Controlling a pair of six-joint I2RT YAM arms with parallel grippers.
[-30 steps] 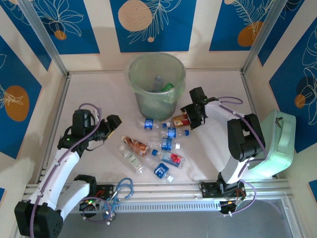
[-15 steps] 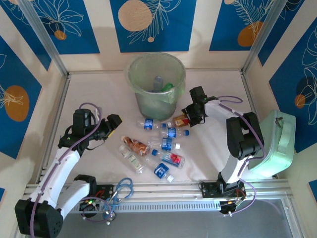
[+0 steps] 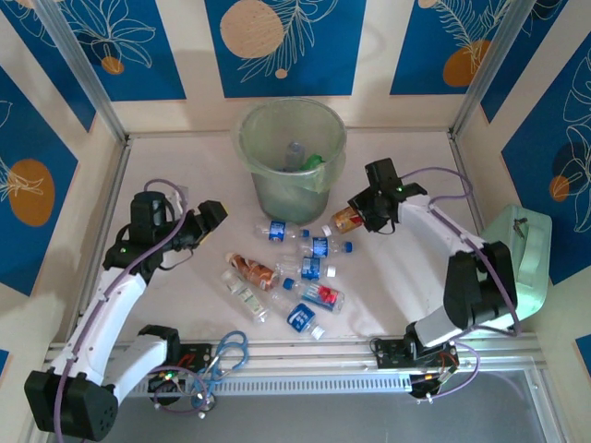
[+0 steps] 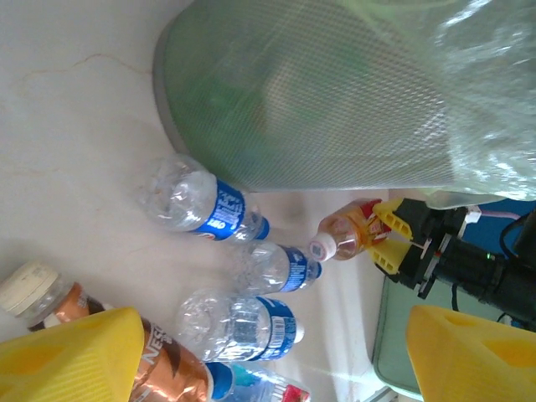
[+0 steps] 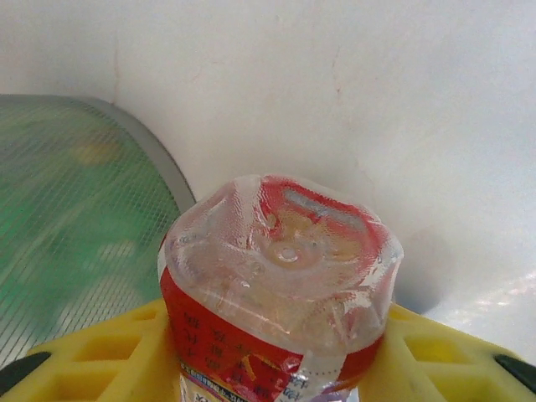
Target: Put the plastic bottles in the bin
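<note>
Holds left gripper spread wide, arm bent at the elbow. Clamps right gripper on a red-labelled bottle between its yellow fingers, arm stretched forward.

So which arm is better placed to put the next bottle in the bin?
Right: the right gripper is shut on the red-labelled bottle, close beside the bin. The left gripper is open and empty, farther off beside the loose bottles.
</note>
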